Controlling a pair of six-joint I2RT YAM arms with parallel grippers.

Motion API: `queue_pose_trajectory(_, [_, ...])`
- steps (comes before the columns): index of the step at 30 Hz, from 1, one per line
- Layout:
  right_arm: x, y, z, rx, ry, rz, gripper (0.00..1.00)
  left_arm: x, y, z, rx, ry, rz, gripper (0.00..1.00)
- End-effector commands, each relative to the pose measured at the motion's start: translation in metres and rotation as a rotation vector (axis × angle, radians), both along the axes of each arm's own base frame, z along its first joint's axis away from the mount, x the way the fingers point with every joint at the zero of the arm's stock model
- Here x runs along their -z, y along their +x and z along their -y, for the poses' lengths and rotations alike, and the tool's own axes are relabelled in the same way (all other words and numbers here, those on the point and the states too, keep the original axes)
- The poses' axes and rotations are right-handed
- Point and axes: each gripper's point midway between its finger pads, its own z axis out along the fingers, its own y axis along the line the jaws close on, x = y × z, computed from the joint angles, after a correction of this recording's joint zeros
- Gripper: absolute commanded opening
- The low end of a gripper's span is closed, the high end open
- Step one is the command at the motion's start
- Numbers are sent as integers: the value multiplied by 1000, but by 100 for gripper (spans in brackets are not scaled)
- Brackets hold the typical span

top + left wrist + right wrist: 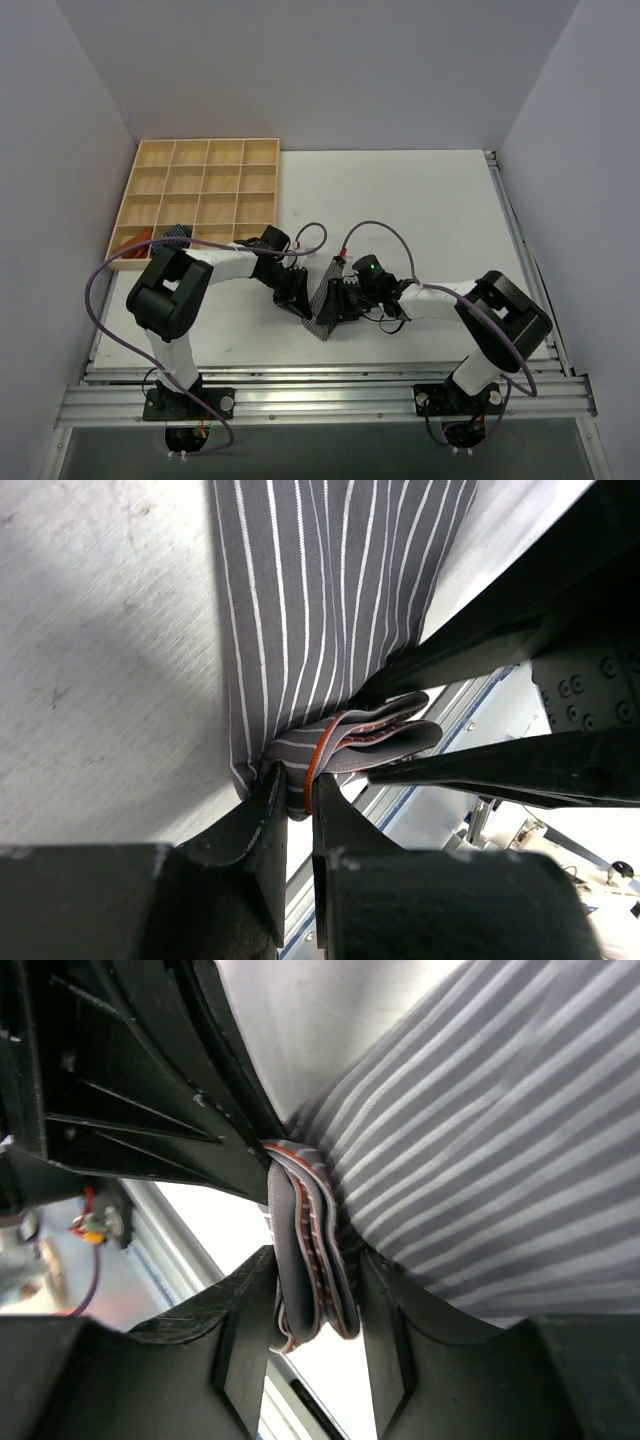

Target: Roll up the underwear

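Down low, left hand [300, 800] and right hand [315, 1300] face each other, both pinching the folded edge of the underwear [320, 600].

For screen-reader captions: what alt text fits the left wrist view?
The left gripper pinches the folded, orange-trimmed edge of the soft grey underwear with thin white stripes, jaws shut on the cloth. The black right gripper reaches the same fold from the right; the garment lies spread on a pale grey table.
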Motion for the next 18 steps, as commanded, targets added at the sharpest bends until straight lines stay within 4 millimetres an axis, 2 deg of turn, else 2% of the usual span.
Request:
queue_pose_trajectory(1, [9,9,27,64,-172,51,35,12,10,-2,17,68,43,8])
queue_pose_trajectory(3, [4,12,31,78,-194,84,36,15,9,-4,25,88,28,8])
queue_pose_trajectory(6, [-21,27,38,124,-238,203,38,15,10,0,40,102,25,7])
queue_pose_trajectory(7, [-23,24,43,124,-277,214,38,16,10,1,45,107,24,7])
queue_pose_trajectory(9, [-44,30,40,129,-287,297,38,17,11,3,49,117,19,7])
queue_pose_trajectory(12, [-60,26,35,132,-339,406,40,18,11,7,59,130,8,7])
queue_pose_trajectory(13, [-62,17,30,104,-352,437,41,19,11,8,61,135,5,6])
queue_pose_trajectory(15, [-64,16,32,111,-415,496,43,21,11,10,69,153,-9,6])
queue_pose_trajectory(16, [-64,5,24,73,-427,523,43,21,11,10,74,159,-16,6])
queue_pose_trajectory(18, [-62,5,24,64,-501,574,46,22,11,10,78,171,-27,6])
